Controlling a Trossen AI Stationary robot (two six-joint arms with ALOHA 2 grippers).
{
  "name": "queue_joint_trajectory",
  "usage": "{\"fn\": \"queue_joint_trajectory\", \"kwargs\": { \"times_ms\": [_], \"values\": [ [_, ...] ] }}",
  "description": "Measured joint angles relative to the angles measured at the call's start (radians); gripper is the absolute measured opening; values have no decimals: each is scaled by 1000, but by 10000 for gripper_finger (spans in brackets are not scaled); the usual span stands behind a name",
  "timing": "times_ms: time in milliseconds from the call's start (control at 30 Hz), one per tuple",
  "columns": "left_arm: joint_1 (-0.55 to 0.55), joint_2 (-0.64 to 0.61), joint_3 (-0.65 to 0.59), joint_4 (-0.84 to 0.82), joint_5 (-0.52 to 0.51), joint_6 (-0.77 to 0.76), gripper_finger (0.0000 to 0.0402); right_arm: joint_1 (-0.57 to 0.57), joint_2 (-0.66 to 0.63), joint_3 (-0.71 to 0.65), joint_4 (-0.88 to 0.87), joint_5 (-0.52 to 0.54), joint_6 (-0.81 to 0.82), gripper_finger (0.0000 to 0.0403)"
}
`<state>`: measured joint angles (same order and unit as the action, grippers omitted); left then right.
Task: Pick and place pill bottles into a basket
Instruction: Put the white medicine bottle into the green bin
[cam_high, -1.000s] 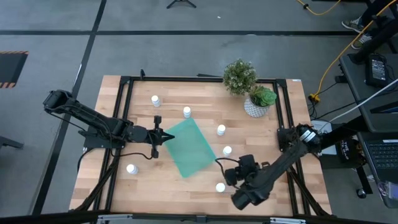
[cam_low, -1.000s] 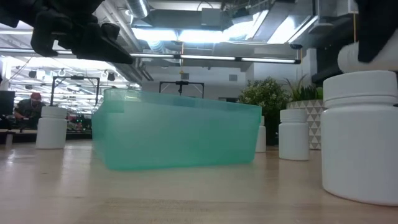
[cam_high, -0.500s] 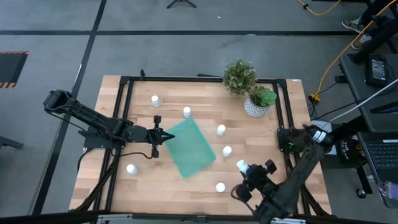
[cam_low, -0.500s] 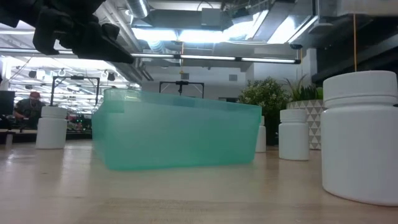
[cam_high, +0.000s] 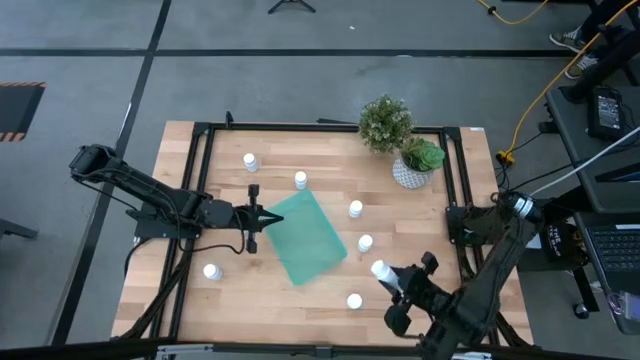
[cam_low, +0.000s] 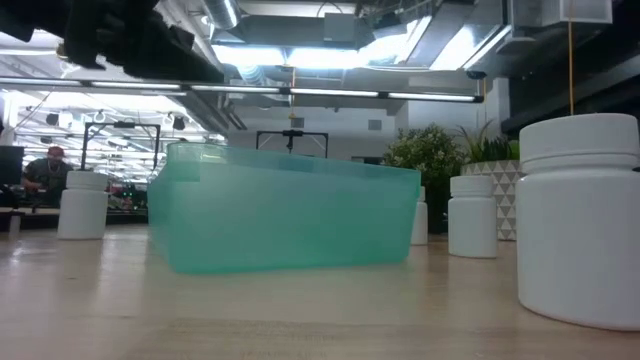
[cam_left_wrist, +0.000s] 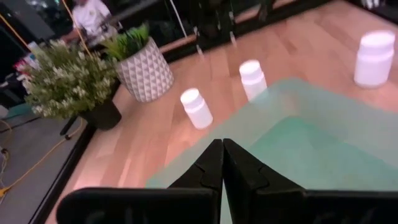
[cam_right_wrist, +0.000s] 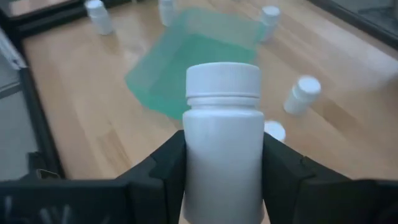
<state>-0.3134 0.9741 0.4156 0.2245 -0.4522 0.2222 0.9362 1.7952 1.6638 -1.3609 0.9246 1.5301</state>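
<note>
Your right gripper (cam_right_wrist: 222, 180) has one white bottle (cam_right_wrist: 222, 130) pinched at a tilt between its fingers (cam_right_wrist: 163, 171), lifted clear of the table (cam_high: 230, 290) so it can travel without knocking the others. From above, that bottle (cam_high: 380, 269) hangs near the table's front right, just off the basket's (cam_high: 307, 238) right corner. The teal basket lies at the table's middle and looks empty, so this is likely the first drop. Six more bottles stand loose on the wood around it. Your left gripper (cam_high: 262, 217) waits at the basket's left edge, fingers (cam_left_wrist: 211, 168) pressed together, perhaps to steady it. Two potted plants (cam_high: 400, 137) stand at the back.
</note>
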Motion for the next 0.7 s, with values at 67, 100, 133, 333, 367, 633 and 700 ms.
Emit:
{"fn": "queue_joint_trajectory", "kwargs": {
  "times_ms": [67,100,133,333,367,633,700],
  "values": [
    [0,0,0,21,0,0,6,-17,-34,0,42,-1,-99,153],
    [0,0,0,28,0,0,6,-28,-49,0,66,0,-159,153],
    [0,0,0,37,0,0,6,-39,-63,0,96,0,-225,153],
    [0,0,0,69,2,0,6,-106,-123,0,237,-70,-566,153],
    [0,0,0,72,2,0,6,-122,-129,1,250,-96,-599,153],
    [0,0,0,121,2,0,6,-271,-141,0,331,-331,-889,152],
    [0,0,0,119,2,0,6,-317,-141,0,355,-378,-968,150]
  ]
}}
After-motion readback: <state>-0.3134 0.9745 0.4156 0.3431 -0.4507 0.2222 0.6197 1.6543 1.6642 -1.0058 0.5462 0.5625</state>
